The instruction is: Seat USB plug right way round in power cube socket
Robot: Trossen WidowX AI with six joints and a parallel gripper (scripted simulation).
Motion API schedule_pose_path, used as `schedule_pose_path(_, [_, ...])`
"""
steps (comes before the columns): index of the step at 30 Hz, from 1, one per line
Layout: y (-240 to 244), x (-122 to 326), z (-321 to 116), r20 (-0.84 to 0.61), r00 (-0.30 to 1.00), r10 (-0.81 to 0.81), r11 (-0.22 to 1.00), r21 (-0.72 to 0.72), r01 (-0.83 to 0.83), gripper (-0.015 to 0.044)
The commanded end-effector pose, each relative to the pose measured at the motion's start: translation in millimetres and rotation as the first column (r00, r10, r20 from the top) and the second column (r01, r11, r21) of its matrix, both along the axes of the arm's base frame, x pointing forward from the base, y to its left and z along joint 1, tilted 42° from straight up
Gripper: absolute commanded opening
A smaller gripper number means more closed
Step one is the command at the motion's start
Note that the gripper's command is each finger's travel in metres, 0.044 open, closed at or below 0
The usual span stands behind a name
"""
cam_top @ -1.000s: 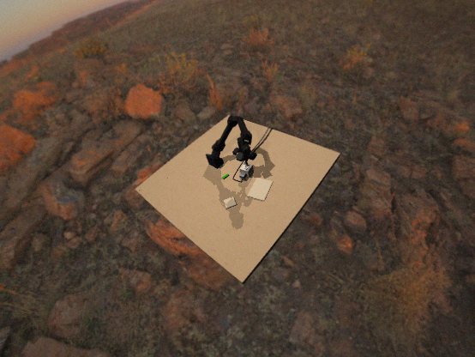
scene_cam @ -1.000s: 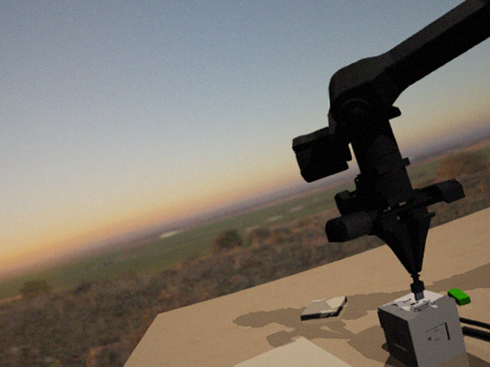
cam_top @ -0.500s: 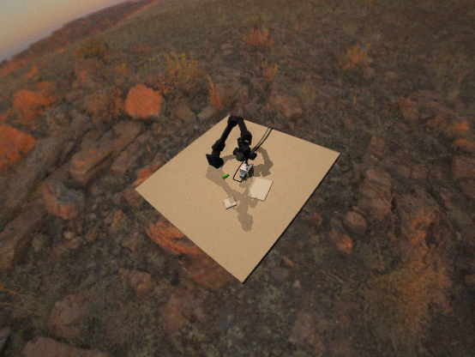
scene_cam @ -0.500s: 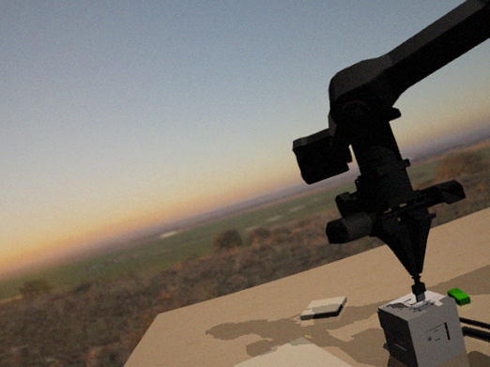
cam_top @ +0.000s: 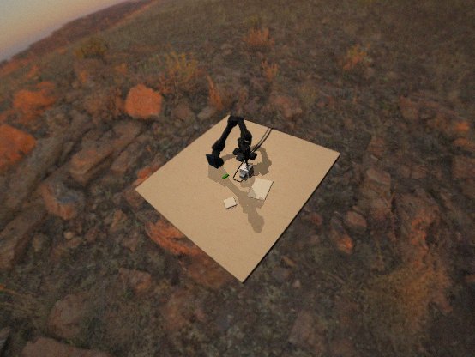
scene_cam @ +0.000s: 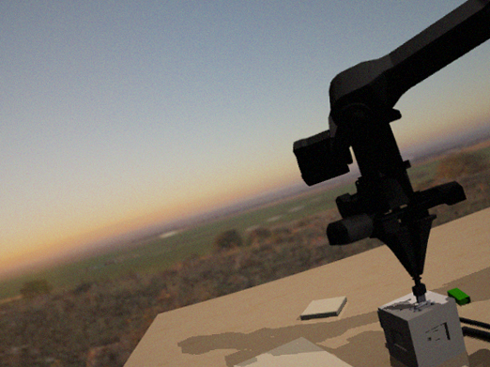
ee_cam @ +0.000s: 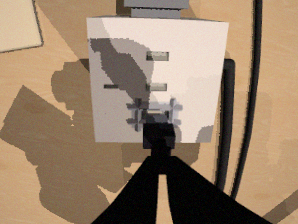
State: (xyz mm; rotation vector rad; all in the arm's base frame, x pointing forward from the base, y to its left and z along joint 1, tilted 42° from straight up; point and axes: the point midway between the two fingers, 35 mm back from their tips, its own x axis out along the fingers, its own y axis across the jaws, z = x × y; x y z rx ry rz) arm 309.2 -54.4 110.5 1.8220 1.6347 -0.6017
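Note:
The power cube is a pale box with several slots on top. The USB plug has a black body and a light metal end. It stands roughly upright at the top socket nearest the gripper, inside a grey bracket-like outline. Some metal shows between the black body and the cube top, so the body is not flush. My gripper is shut on the plug from above. The socket opening is mostly hidden; the plug's way round cannot be told.
A green block lies near the cube. A small pale tile and a larger pale plate lie on the table. Black cables run beside the cube. A grey block adjoins one side.

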Motion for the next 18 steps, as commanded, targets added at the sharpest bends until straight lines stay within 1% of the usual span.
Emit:
schedule_pose_path(1, [0.7,0.4,-0.4,0.001,1.0,-0.001,1.0,0.003,0.001,0.0])
schedule_pose_path(18, [2.1,0.6,-1.9,0.001,1.0,-0.001,1.0,0.003,0.001,0.0])
